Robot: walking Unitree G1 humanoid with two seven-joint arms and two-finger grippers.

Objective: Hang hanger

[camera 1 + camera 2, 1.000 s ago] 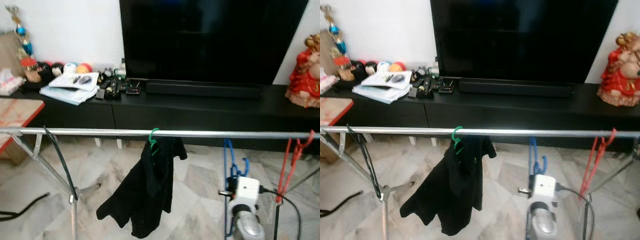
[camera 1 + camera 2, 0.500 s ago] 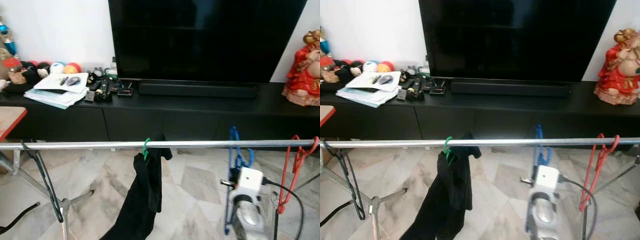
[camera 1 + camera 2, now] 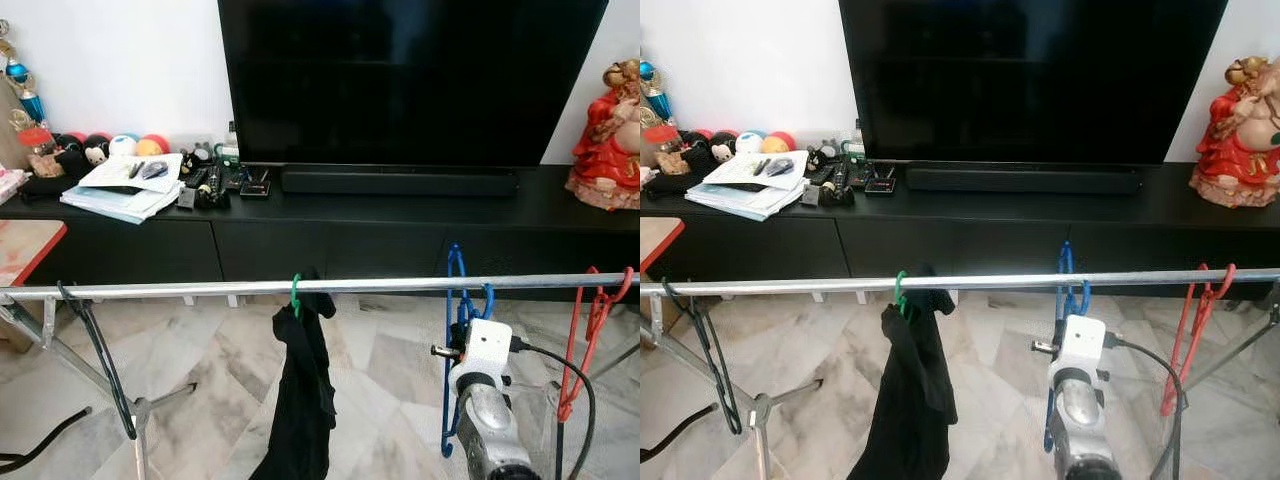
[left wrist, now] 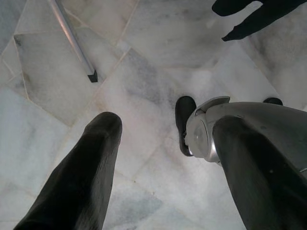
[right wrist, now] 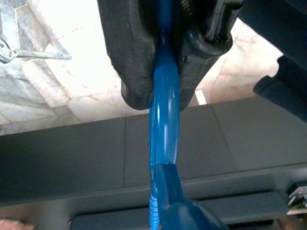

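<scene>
Spanning head views: silver rail (image 3: 200, 289), TV (image 3: 410, 80) on black cabinet (image 3: 350, 215) behind. Blue hanger (image 3: 457, 300) held at rail, between black garment (image 3: 303, 390) on green hanger (image 3: 295, 295) and red hanger (image 3: 592, 330). Right wrist view: right tool (image 5: 165, 52) clenched on blue hanger's bar. Left wrist view: left tool (image 4: 163, 158) released, fingers apart above marble floor (image 4: 144, 72). No legible writing.
</scene>
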